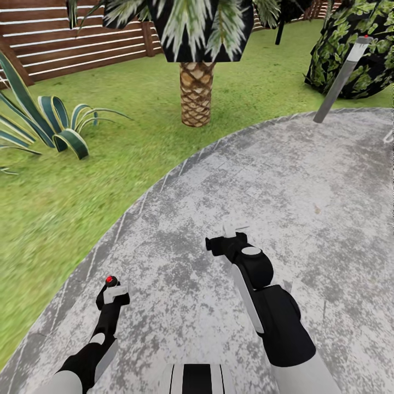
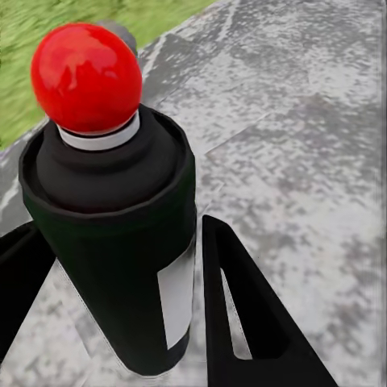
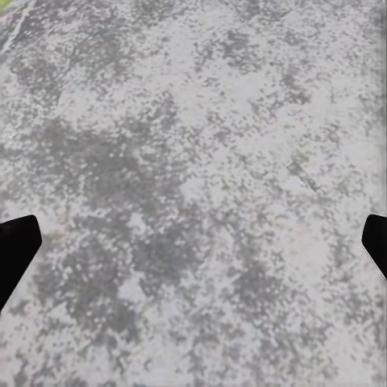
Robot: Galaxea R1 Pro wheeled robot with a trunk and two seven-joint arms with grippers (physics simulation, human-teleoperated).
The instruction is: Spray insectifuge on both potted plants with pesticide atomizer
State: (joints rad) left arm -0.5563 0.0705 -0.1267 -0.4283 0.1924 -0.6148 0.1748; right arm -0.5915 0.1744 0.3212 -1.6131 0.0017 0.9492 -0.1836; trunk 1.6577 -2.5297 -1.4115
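1. Grey, mottled gravel patio (image 1: pixel 284 180) spreads under both arms; its curved edge runs diagonally against the green lawn (image 1: pixel 82 186) on the left.
2. Left gripper (image 1: pixel 112 298) is clenched around the pesticide atomizer (image 2: pixel 113 226) — the left wrist view shows black fingers (image 2: pixel 242 322) pressed on either side of the black body, with the red tip (image 2: pixel 86 76) uppermost. From the head view the atomizer's red tip (image 1: pixel 111 280) stands upright over the patio, near its lawn-side edge.
3. Right gripper (image 1: pixel 232 232) hangs released over the middle of the patio; in the right wrist view its two dark fingertips (image 3: pixel 16 250) sit far apart with bare gravel between them.
4. Beyond the patio edge, on the lawn, a palm trunk (image 1: pixel 196 93) rises straight ahead with its fronds above.
5. A spiky striped agave (image 1: pixel 49 120) sits on the lawn at the far left, in front of a brown slatted fence (image 1: pixel 71 44).
6. At the patio's far right edge a grey bollard lamp (image 1: pixel 342 79) appears tilted — just behind it is a big dark round bush (image 1: pixel 355 49).
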